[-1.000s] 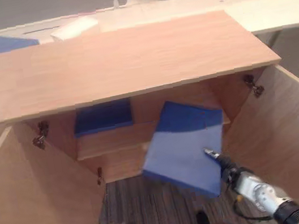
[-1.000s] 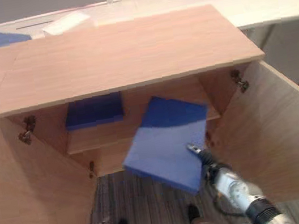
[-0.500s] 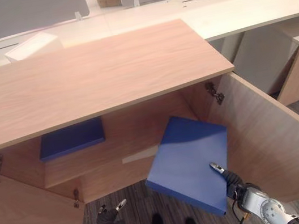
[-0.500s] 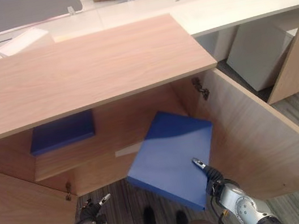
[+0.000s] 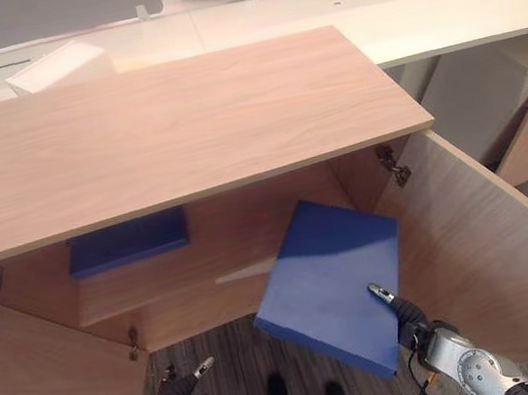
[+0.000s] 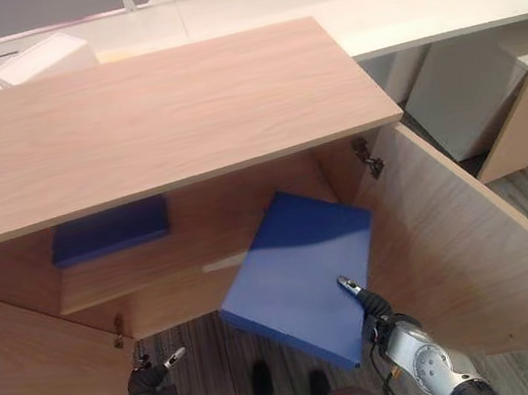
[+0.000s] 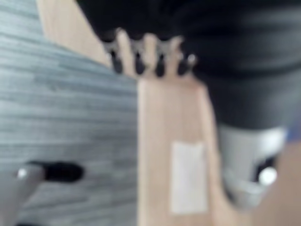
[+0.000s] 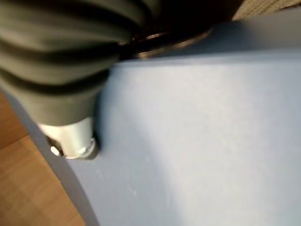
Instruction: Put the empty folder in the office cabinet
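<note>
Folders number two: one point(image 5: 331, 283) pinched by the right hand point(image 5: 402, 315) before the open cabinet point(image 5: 172, 132), another point(image 5: 127, 243) on its shelf. Left hand point(image 5: 182, 387) low, fingers relaxed. Held folder moved nearer the right door since.

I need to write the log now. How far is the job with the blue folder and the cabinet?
Done: both cabinet doors stand open, and another blue folder lies on the shelf. In hand: the right hand grips the blue folder, tilted at the cabinet's opening. Left: set it on the shelf and let go. The left hand hangs low, fingers straight.
</note>
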